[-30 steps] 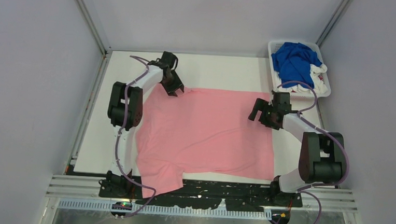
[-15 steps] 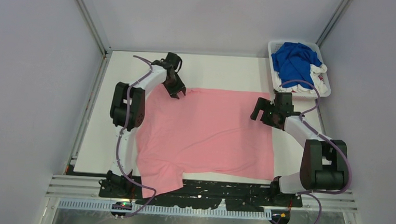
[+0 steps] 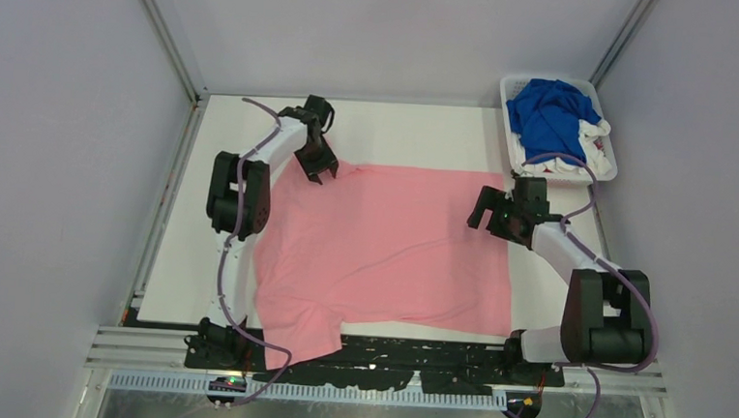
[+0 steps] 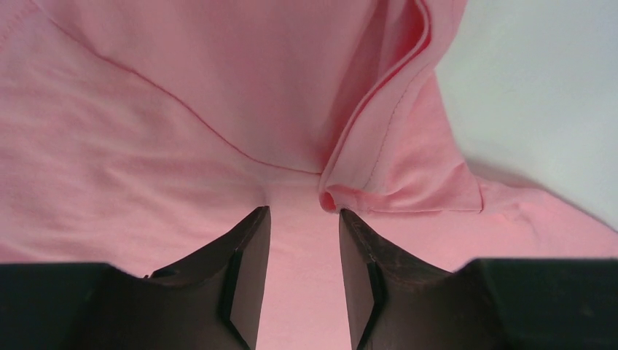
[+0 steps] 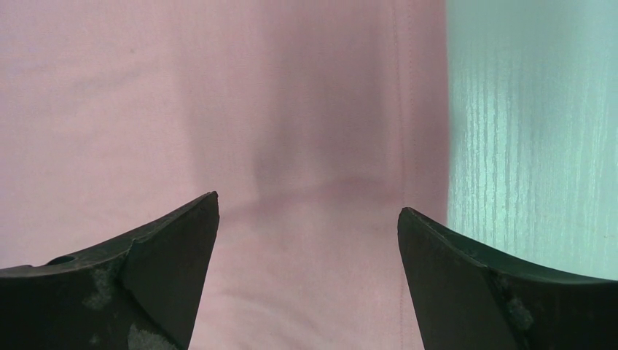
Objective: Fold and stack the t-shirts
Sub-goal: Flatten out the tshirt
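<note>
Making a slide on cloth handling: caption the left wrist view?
Left gripper, jaws apart, poised at a raised fold in the pink t-shirt lying on the white table.

pink t-shirt (image 3: 388, 244) — spread flat, blue t-shirt (image 3: 546, 113) — crumpled

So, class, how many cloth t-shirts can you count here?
3: a light pink cloth t-shirt spread on the table; a royal blue t-shirt heaped in the white slatted plastic basket; white cloth beneath it, possibly several shirts.
</note>
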Motion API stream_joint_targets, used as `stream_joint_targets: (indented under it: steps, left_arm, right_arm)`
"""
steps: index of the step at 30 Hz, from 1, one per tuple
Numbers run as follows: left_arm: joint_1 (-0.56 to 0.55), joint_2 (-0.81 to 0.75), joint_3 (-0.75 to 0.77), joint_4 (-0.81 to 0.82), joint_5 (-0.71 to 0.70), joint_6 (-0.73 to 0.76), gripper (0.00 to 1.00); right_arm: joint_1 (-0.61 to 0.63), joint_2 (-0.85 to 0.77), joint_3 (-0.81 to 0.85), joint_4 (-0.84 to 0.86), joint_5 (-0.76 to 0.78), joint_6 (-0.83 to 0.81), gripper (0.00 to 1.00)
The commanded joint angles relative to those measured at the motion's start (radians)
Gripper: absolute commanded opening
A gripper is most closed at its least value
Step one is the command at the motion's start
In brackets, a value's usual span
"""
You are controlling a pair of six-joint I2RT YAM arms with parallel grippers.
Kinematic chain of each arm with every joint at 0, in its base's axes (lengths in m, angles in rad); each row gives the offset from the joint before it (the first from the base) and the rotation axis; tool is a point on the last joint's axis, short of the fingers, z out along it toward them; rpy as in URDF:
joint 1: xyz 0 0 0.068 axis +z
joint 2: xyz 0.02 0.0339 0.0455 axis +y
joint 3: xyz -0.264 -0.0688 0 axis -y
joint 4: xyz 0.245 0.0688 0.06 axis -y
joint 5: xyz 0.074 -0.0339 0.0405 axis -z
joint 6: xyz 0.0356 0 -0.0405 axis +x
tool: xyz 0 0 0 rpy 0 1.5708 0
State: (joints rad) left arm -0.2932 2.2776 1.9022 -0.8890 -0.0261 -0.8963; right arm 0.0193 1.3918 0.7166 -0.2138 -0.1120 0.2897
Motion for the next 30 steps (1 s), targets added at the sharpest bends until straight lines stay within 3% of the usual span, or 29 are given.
stream_joint_targets:
  steps: [1, 11, 20, 27, 30]
  left_arm:
    - [0.005, 0.007, 0.057, -0.010, -0.034, 0.033, 0.44]
    - [0.003, 0.016, 0.073, -0.001, -0.024, 0.082, 0.47]
    - [0.005, 0.071, 0.162, -0.028, 0.090, 0.195, 0.38]
    - [0.004, 0.090, 0.195, -0.063, 0.113, 0.211, 0.38]
    - [0.003, 0.102, 0.219, -0.081, 0.111, 0.209, 0.30]
  right_arm:
    - [-0.004, -0.040, 0.002, 0.023, -0.003, -0.017, 1.00]
    - [-0.004, -0.063, 0.001, 0.024, 0.021, -0.030, 1.00]
    - [-0.003, -0.075, 0.007, 0.024, 0.022, -0.043, 1.00]
    - [-0.004, -0.102, 0.008, 0.011, 0.043, -0.050, 1.00]
    - [-0.004, -0.111, 0.008, 0.009, 0.048, -0.053, 1.00]
